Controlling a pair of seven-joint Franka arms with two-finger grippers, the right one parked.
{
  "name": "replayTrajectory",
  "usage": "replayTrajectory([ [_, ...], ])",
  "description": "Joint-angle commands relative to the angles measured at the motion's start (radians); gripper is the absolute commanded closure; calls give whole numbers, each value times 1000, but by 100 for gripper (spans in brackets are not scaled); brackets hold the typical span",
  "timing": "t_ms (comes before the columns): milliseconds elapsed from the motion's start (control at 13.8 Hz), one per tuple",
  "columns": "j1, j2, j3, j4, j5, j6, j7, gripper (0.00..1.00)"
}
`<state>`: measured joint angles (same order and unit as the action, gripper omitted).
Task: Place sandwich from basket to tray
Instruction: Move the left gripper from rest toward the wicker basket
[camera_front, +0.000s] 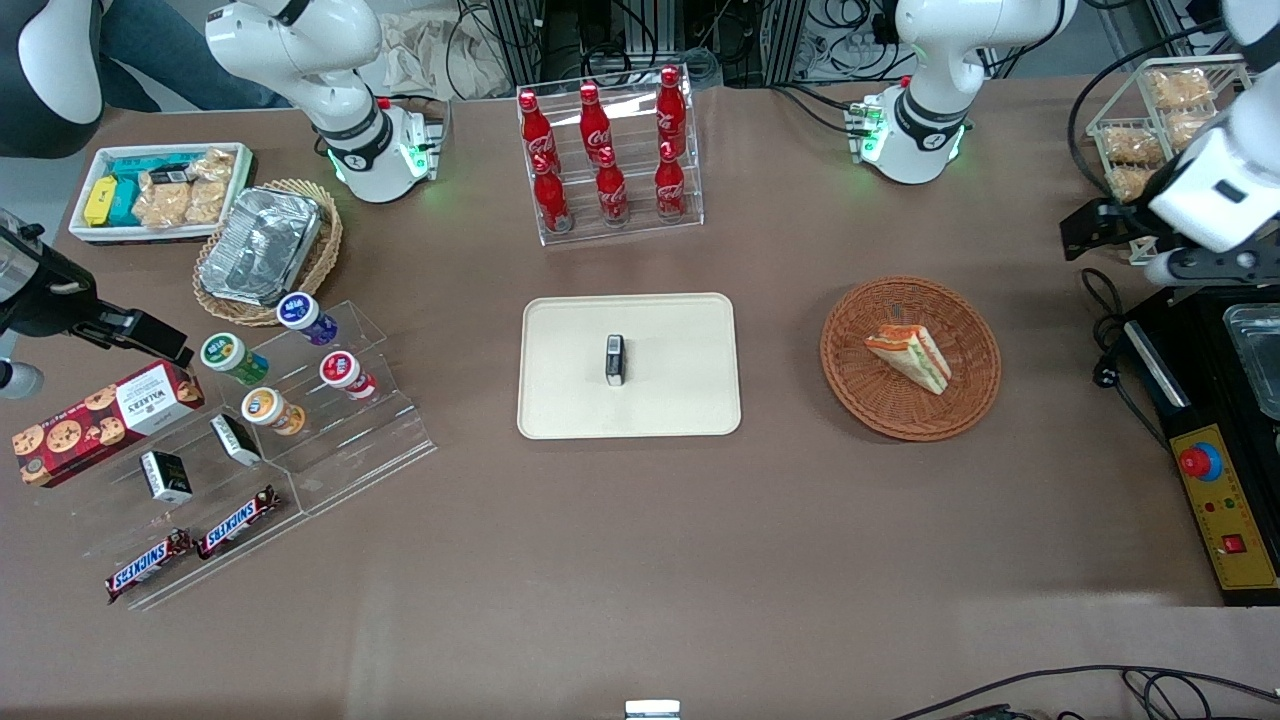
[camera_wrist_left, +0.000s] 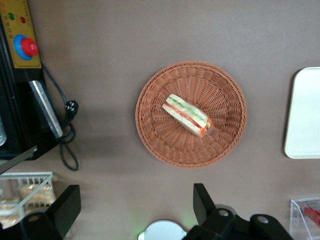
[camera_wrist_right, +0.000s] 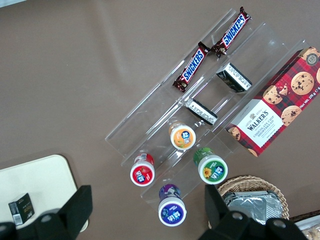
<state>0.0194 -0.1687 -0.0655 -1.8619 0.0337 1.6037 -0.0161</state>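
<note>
- The tray (camera_front: 560, 400) lies on the brown table (camera_front: 640, 560), nearer the front camera than the bottle rack (camera_front: 610, 160); the only thing on it is a small dark box (camera_front: 615, 359) near its middle, so the tray has not yet received the sandwich
- The basket (camera_front: 870, 400) sits well apart from the tray, toward the working arm's end of the table, about as near the front camera as the tray is
- The sandwich (camera_front: 910, 356) lies inside the basket, on the woven floor near its middle, untouched by anything
- The hand (camera_wrist_left: 135, 207) hangs high above the table, near the basket and toward the working arm's end; its two fingers are spread wide and hold nothing
- My judgement: nothing of the task is done yet. Descent to the basket, the grasp, the carry to the tray and the release are all left, and the box leaves plenty of bare tray for the sandwich
</note>
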Motion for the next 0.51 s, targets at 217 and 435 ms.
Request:
replayTrajectory([
  [217, -1, -137, -4, -350, -60, 255, -248, 0],
  [435, -9, -68, -13, -352, -66, 318, -360, 0],
])
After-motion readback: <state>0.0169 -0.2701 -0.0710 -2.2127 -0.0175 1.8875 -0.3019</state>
